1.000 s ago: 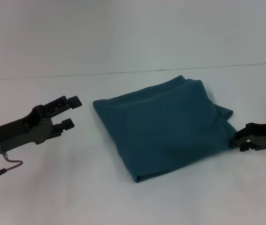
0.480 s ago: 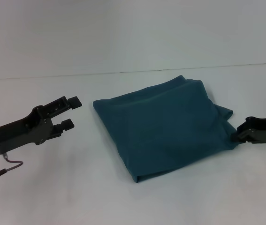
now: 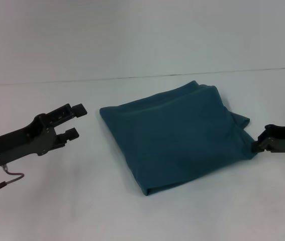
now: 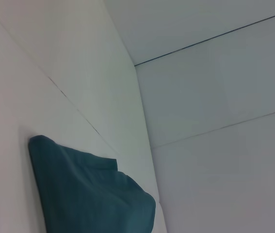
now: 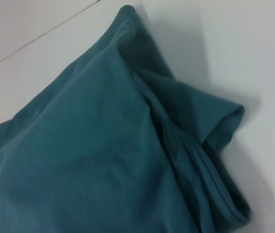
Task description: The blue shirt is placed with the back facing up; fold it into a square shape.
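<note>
Two pincers flank blue shirt (image 3: pixel 175 141) — folded.

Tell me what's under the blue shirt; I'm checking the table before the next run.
Only the white table shows around the folded blue shirt. Its own layers lie stacked; anything beneath them is hidden.

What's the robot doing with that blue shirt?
It's folding it. The blue shirt lies on the white table, already folded into a rough square. The right gripper sits at the shirt's right corner, where the layers bunch up; it grips the cloth. The left gripper hovers open off to the left, not touching the shirt.
</note>
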